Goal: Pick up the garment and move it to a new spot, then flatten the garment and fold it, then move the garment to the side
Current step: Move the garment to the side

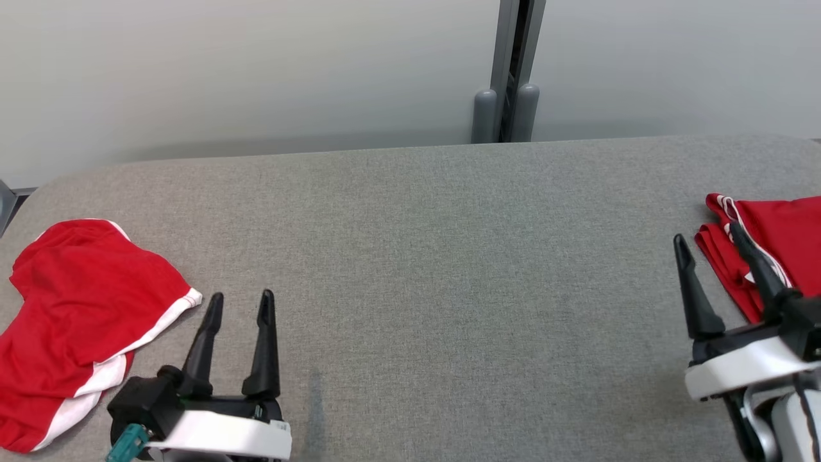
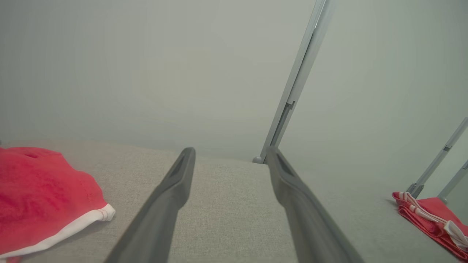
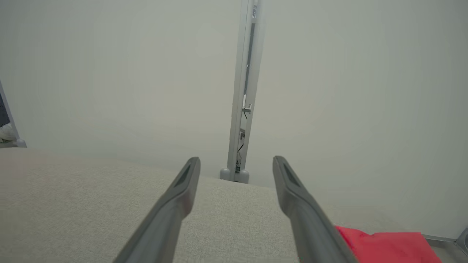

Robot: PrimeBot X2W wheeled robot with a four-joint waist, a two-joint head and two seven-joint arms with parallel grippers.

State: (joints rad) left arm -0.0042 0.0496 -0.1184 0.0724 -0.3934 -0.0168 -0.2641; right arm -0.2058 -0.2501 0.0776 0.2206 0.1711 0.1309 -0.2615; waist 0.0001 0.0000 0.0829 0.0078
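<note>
Garment [image 1: 77, 308], red with white hem, crumpled at table [image 1: 417, 256] left end. Folded red cloth [image 1: 782, 224] at table right end. Left gripper [image 1: 242, 296], right gripper [image 1: 707, 235] wide open, empty.

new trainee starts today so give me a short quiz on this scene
1. True or false: the left gripper is shut on the crumpled red cloth garment with white trim.
2. The folded red garment with white stripes lies nearest: A) the left gripper B) the right gripper C) neither, it is midway.
3. Fill in: both garments lie on a ___ fabric-covered surface.
Key: 1 false, its jaws stand open beside it; 2 B; 3 grey.
</note>
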